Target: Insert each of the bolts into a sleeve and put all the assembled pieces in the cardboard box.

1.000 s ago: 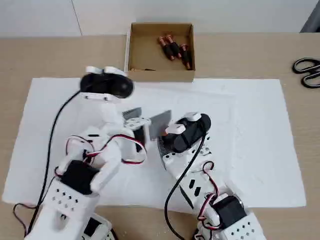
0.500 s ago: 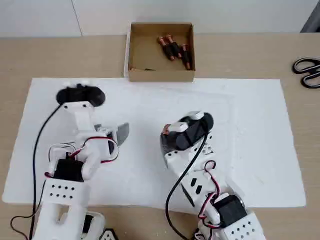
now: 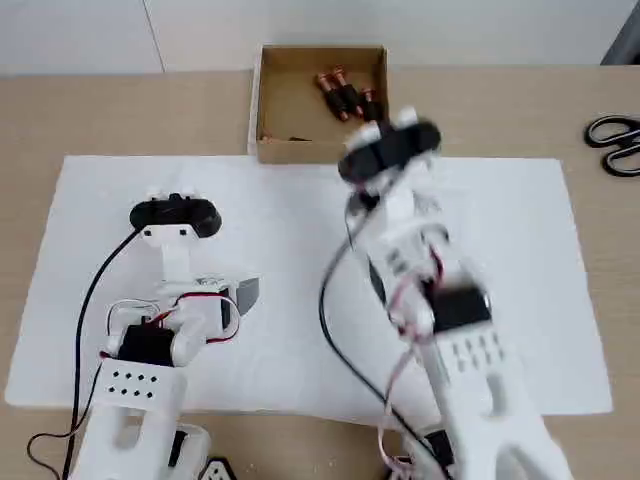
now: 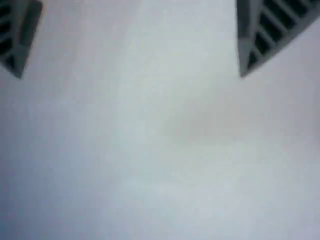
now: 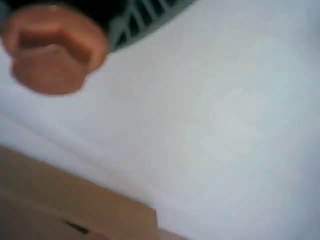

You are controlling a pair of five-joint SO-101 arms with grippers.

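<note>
**Cardboard box** (image 3: 300, 150): at the far side of the bench (image 3: 100, 110), just beyond the edge of the white sheet (image 3: 520, 280). Open top, upright.

**Assembled pieces** (image 3: 347, 92): lying in the far right part of the box, close together. They look like three, though the arm overlaps the nearest, so the count is uncertain.

**Right pincer** (image 5: 95, 17): clamped on a bolt (image 5: 52, 50), whose orange head faces the wrist camera. The dark part behind the head is probably its sleeve. The arm is stretched to the box's near right corner, and the box's edge (image 5: 70, 200) shows just below the held piece.

**Left pincer** (image 4: 130, 70): jaws spread wide, holding nothing, low over the bare sheet on the near left, well apart from the box.

**Scissors** (image 3: 615, 143): on the bench at far right, not part of the work.

**Progress (judged):** late stage. Several pieces are boxed, and one is carried and almost over the box. What remains is to bring it above the opening and release it.
</note>
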